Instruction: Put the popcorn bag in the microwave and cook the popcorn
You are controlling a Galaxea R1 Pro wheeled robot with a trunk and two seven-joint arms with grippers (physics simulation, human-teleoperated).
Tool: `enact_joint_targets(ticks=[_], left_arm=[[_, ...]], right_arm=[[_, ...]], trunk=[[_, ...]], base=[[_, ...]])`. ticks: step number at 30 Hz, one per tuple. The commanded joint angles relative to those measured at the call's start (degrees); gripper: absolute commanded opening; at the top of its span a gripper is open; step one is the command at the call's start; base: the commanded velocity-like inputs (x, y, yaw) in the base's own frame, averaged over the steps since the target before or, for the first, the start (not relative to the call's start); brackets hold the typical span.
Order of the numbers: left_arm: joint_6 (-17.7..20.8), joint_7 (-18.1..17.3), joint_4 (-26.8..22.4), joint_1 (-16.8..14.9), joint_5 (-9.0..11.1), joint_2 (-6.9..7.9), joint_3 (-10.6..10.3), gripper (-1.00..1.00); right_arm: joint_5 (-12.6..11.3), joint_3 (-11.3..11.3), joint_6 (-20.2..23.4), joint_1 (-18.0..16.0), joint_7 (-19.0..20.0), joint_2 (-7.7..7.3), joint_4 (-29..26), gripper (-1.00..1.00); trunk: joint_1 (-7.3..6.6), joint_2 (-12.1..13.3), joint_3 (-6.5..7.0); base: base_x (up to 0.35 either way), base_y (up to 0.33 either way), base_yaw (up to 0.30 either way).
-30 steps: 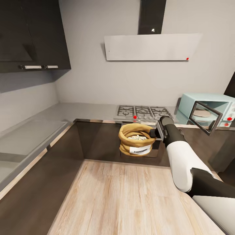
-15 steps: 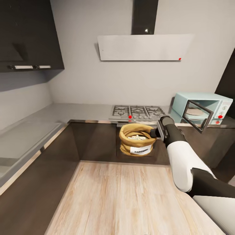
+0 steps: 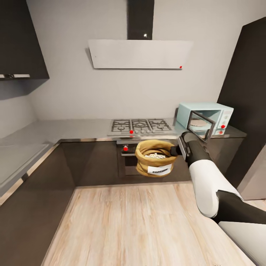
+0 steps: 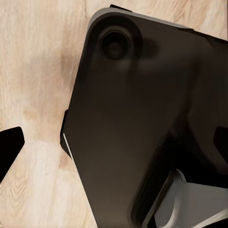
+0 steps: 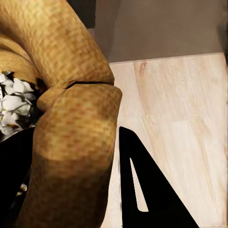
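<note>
Your right gripper [image 3: 176,150] was clamped on the bag's [image 3: 154,158] rolled rim, bag hanging mid-frame, left of the wrist, off the countertop [image 3: 74,129] | microwave [image 3: 205,118] stood upper right, door ajar; right arm nearer | left gripper: cannot tell

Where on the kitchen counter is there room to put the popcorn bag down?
The countertop is bare from the corner up to the gas hob. The far end is crowded: the microwave with its open door takes most of it. The right gripper holds the popcorn bag in the air over the floor.
</note>
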Motion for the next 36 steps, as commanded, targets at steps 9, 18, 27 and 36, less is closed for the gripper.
enact_joint_targets(ticks=[9,18,27,36], left_arm=[[-0.2,0.1,-0.1,0.0,0.2,-0.02,-0.1,1.0],[0.3,-0.4,0.1,0.0,0.3,0.5,-0.3,1.0],[0.1,0.0,0.2,0.0,0.3,0.51,-0.3,1.0],[0.1,0.1,0.1,0.0,0.3,0.51,-0.1,1.0]], right_arm=[[0.3,-0.3,0.1,-0.1,0.0,0.3,-0.1,-1.0],[0.5,-0.4,0.1,-0.1,-0.3,-0.68,-0.2,-1.0],[0.5,-0.4,0.1,-0.1,-0.3,-4.95,-0.2,-1.0],[0.3,-0.4,0.1,-0.1,-0.3,-6.52,-0.1,-1.0]], trunk=[[0.01,-0.1,-0.07],[0.01,-0.1,-0.07],[0.01,-0.1,-0.07],[0.01,-0.1,-0.07]], base=[[0.0,0.0,-0.283],[0.0,0.0,-0.284],[0.0,0.0,-0.286],[0.0,0.0,-0.286]])
